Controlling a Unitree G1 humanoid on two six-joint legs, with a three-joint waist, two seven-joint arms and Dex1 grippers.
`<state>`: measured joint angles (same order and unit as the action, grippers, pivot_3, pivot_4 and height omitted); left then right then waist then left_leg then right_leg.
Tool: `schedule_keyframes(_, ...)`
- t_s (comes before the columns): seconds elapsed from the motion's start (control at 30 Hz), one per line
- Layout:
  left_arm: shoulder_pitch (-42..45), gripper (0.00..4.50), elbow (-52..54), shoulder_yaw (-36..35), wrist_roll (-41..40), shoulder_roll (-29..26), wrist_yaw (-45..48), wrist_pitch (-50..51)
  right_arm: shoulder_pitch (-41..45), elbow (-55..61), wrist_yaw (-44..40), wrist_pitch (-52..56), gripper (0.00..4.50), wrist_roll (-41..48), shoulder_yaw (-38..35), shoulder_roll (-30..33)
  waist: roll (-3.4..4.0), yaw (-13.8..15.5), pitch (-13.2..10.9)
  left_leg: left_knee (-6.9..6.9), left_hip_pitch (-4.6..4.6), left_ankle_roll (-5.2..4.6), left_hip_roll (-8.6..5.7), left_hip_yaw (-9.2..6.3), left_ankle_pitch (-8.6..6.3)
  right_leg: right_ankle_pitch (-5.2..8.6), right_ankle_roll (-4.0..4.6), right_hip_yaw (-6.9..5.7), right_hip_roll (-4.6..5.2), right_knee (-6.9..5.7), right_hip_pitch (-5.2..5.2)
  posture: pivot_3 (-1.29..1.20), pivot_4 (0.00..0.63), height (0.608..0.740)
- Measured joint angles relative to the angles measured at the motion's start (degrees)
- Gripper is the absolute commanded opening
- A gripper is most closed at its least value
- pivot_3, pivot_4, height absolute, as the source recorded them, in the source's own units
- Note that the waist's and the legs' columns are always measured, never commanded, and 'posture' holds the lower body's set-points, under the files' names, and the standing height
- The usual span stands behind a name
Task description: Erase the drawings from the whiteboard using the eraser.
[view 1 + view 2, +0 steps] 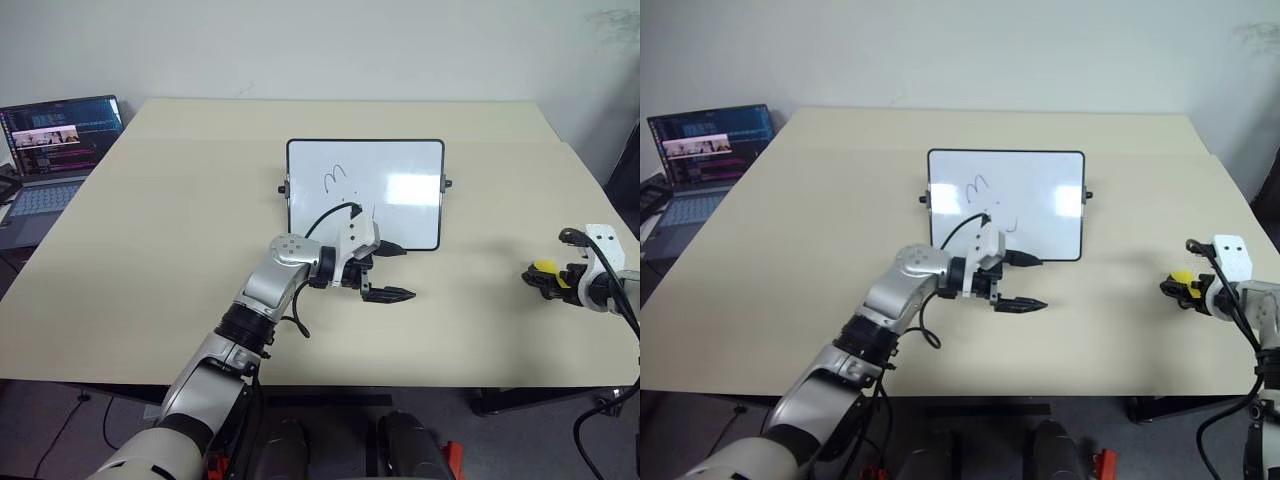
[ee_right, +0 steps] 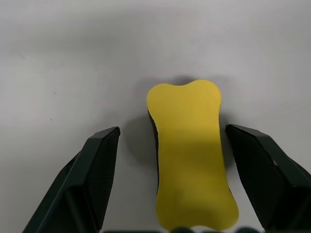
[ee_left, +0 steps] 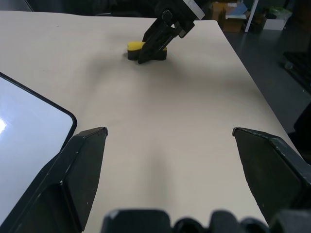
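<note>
The drawings are still on the whiteboard, nothing wiped yet: the eraser lies on the counter far right, between the spread fingers of my right tool, ungripped, while my left tool hangs spread before the board.

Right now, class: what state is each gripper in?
Left gripper: open, holding nothing.
Right gripper: open, fingers either side of the eraser, not gripping it.
</note>
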<state>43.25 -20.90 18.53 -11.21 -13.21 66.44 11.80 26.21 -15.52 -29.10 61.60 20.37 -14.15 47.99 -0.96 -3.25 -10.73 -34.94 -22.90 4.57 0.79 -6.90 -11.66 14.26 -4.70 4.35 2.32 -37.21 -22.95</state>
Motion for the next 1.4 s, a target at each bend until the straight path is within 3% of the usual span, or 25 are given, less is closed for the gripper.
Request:
schedule_keyframes(0.17,0.0,4.50,0.0,0.0,0.0,0.0,-0.3,0.0,0.0,-0.6,-0.1,0.0,1.27,-0.6,-0.3,0.3,0.00,0.0,0.0,0.01,0.00,0.00,0.00,-0.01,0.00,0.00,0.00,-0.01,0.00,0.00,0.00,0.00,0.150,0.740)
schedule_keyframes(0.6,0.0,4.50,0.0,-0.7,0.0,-0.8,-1.0,-1.0,0.0,2.4,-1.5,0.1,1.24,-1.1,0.4,0.3,0.01,-0.2,0.0,0.01,0.01,0.00,0.00,-0.01,0.00,0.00,0.00,0.00,0.00,-0.02,-0.03,0.00,0.150,0.740)
schedule_keyframes(0.83,-0.4,4.50,0.4,-9.2,-0.1,-11.4,-4.5,-0.5,4.4,15.8,-1.8,1.8,1.24,-0.5,2.0,0.2,0.03,-1.2,0.0,0.03,-0.05,0.00,0.00,-0.03,0.00,0.01,-0.01,0.00,0.00,-0.06,-0.12,0.00,0.150,0.740)
schedule_keyframes(1.1,-7.4,4.50,4.8,-18.0,-0.2,-21.1,-8.9,2.0,8.5,19.0,-0.9,3.0,1.24,-0.3,8.7,-4.7,0.03,-1.4,0.0,0.09,-0.08,0.00,0.01,-0.03,0.00,-0.06,0.13,-0.01,0.01,-0.06,-0.19,0.00,0.150,0.740)
schedule_keyframes(1.4,-11.4,4.50,10.8,-21.0,-1.4,-22.9,-12.2,5.2,14.0,16.0,-1.8,-0.9,1.24,-1.5,13.6,-7.6,0.03,-0.7,0.0,0.08,-0.10,0.00,0.01,-0.06,0.00,-0.16,0.29,-0.05,0.02,-0.05,-0.19,0.00,0.150,0.740)
